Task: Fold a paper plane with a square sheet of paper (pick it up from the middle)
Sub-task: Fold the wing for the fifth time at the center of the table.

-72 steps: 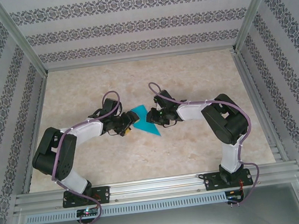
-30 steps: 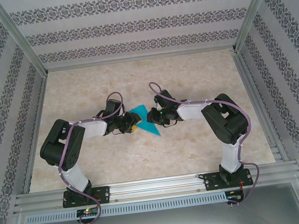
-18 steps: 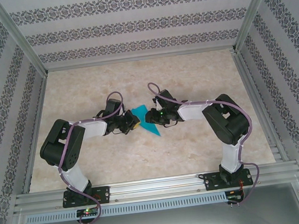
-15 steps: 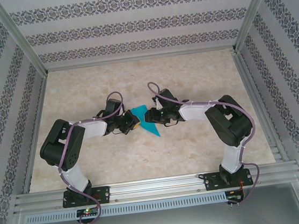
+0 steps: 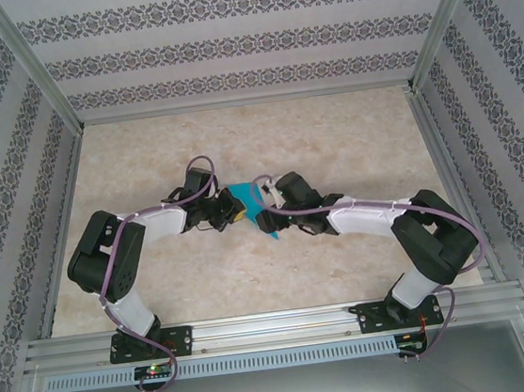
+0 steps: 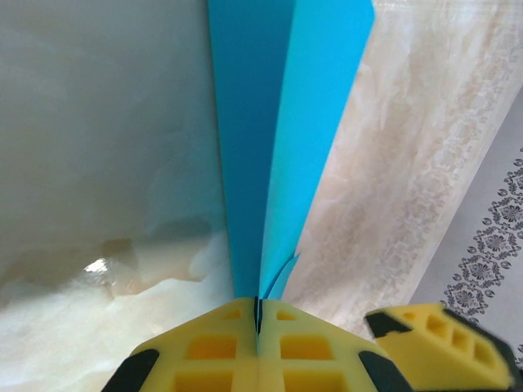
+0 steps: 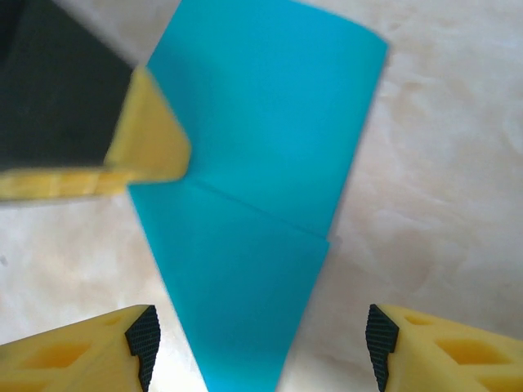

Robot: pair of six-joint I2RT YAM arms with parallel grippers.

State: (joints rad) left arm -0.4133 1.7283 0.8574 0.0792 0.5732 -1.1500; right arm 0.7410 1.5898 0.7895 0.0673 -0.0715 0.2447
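The blue paper (image 5: 248, 203) is in the middle of the table (image 5: 331, 141), between the two arms. It is already folded. It has one wide end and one sharp tip, and a fold line runs across its middle. The left gripper (image 6: 257, 320) is closed tight on it. Its two yellow pads (image 6: 212, 351) press together with the thin edge of the paper pinched between them. From the left wrist, the paper goes straight up and away from the pads, and two layers spread a little apart. The right gripper (image 7: 261, 339) is wide open and holds nothing. Its two yellow fingers stand far apart at the bottom of its own view, and the paper's sharp tip sits between them without touching either one. So the paper lies straight ahead of the right gripper. Its long way runs from the tip near the fingers out to the wide end. The left gripper comes in from the side and grips the paper's edge right where the fold line ends. The paper looks low, close to the table, but it is hard to tell if it rests on it. Both grippers are very near the paper, but the right one is the free one. It probably has to go forward a little and close on the tip end.
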